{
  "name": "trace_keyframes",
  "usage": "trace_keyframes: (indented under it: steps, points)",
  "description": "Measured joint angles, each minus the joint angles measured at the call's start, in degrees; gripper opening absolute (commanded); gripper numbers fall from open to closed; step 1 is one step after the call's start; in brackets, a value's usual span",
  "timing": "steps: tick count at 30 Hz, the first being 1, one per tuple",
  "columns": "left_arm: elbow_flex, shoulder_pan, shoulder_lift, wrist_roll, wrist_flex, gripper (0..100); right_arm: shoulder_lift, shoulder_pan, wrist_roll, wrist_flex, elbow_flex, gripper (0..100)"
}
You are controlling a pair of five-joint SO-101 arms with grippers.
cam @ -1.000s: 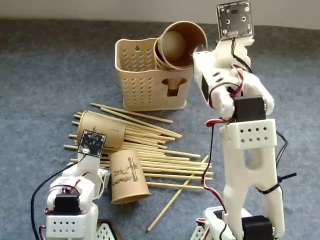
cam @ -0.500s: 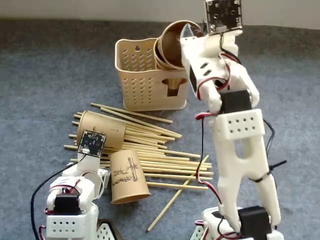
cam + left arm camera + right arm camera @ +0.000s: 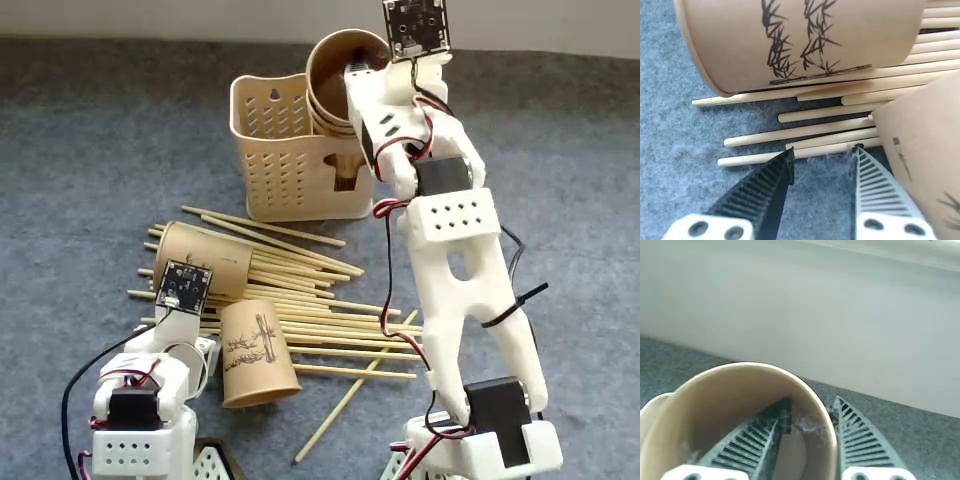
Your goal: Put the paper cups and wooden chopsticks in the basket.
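While the right gripper [image 3: 362, 75] holds its fingers apart astride the rim of a paper cup [image 3: 335, 72], one finger inside the mouth and one outside, that cup sits tilted on other cups nested in the basket [image 3: 285, 160], at the basket's end nearest that arm. Seen from the right wrist, the rim of this cup [image 3: 740, 405] passes between the fingers of the right gripper [image 3: 811, 407]. Wooden chopsticks [image 3: 320, 320] lie scattered on the grey worktop [image 3: 90, 150] in front of the basket, with a second cup [image 3: 205, 258] on its side across them and a third cup [image 3: 256, 352] just beyond it, farther from the basket. Over the chopstick ends [image 3: 805, 132], the left gripper [image 3: 822, 152] hangs with fingers apart, holding nothing.
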Motion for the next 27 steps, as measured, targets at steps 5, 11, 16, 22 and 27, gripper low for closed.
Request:
trace_keyframes:
  steps: [5, 11, 16, 22, 27]
  points:
    - [0.0, 0.0, 0.0, 0.0, 0.0, 19, -3.34, 0.0, 0.0, 0.0, 0.0, 13.5]
    - [0.0, 0.0, 0.0, 0.0, 0.0, 19, -8.26, -1.23, 0.0, 0.0, 0.0, 13.5]
    - [0.0, 0.0, 0.0, 0.0, 0.0, 19, -8.35, -2.99, 0.0, 0.0, 0.0, 13.4]
    - [0.0, 0.0, 0.0, 0.0, 0.0, 19, -7.3, -2.9, 0.0, 0.0, 0.0, 1.3]
    - [0.0, 0.0, 0.0, 0.0, 0.0, 19, -7.12, -3.25, 0.0, 1.14, 4.22, 0.6]
